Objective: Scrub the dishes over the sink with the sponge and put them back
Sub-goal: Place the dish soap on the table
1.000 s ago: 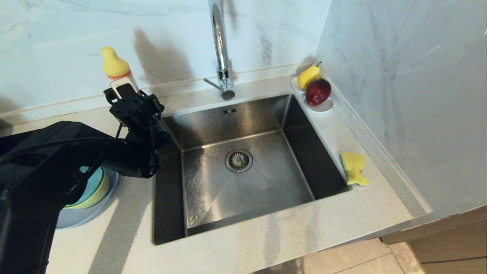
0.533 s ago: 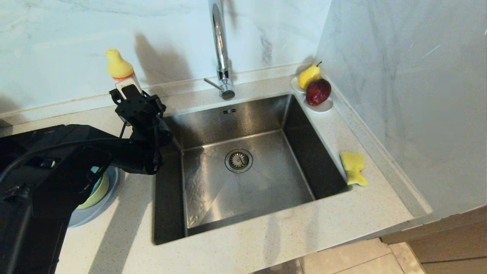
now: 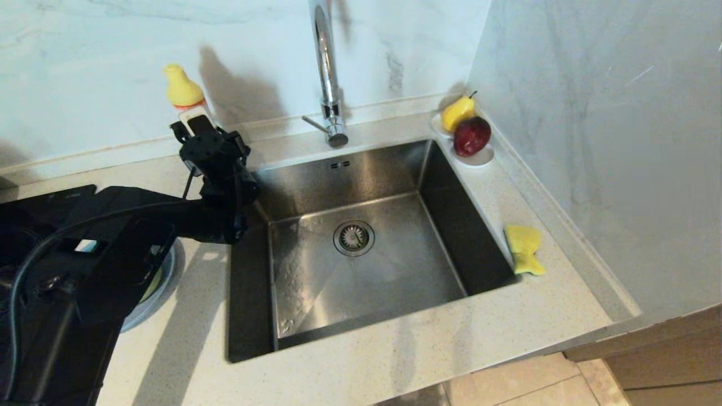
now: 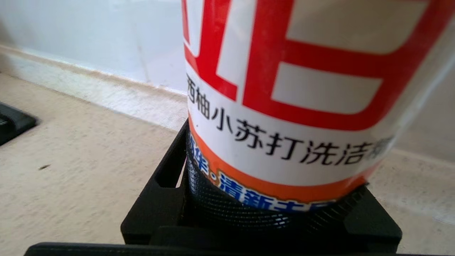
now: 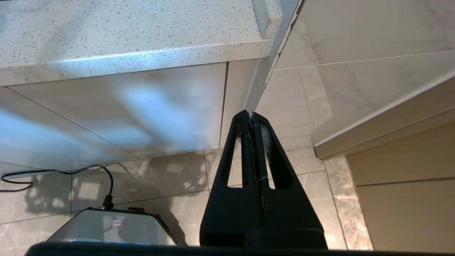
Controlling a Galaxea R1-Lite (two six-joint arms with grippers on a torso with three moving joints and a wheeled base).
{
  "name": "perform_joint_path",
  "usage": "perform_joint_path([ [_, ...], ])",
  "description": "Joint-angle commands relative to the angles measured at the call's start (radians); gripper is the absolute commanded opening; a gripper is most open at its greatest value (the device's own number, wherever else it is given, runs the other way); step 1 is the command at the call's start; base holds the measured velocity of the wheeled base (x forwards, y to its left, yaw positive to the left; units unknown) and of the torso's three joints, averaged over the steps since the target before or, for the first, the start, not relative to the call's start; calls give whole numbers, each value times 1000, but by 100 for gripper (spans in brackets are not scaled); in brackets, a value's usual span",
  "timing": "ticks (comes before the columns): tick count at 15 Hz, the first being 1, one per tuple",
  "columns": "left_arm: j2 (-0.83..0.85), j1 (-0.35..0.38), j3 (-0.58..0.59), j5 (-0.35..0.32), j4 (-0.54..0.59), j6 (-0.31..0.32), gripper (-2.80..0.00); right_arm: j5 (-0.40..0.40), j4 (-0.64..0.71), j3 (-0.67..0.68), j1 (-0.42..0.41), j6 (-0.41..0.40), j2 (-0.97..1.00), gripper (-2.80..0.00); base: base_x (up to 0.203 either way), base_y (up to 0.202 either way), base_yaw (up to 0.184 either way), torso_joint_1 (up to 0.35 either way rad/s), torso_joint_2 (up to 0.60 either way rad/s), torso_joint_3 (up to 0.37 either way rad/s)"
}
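Carried toward the wall, left gripper (image 3: 198, 131) grips detergent bottle (image 3: 189, 101).

One sink (image 3: 361, 248) is sitting in the counter, with one drain strainer (image 3: 353, 237) at its centre and one faucet (image 3: 327, 73) rising at its far side. One yellow sponge (image 3: 523, 248) is lying on the right. Two pieces of fruit are resting at the far right: one yellow pear (image 3: 456, 111) and one dark red apple (image 3: 471, 136), on two white dishes (image 3: 479, 159). One detergent bottle (image 3: 186, 98) with a yellow cap is showing at the far left. On the near left only one plate rim (image 3: 163, 279) is showing, so the stacked dishes cannot be counted.
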Motion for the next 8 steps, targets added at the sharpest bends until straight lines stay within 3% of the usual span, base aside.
perform_joint_path([
  [1,22,8,-48,-1,47,-3,-280,0,1,0,0,0,-2,-280,0,0,0,0,0,0],
  [8,33,15,-51,-3,74,-11,-280,1,1,0,0,0,-2,-280,0,0,0,0,0,0],
])
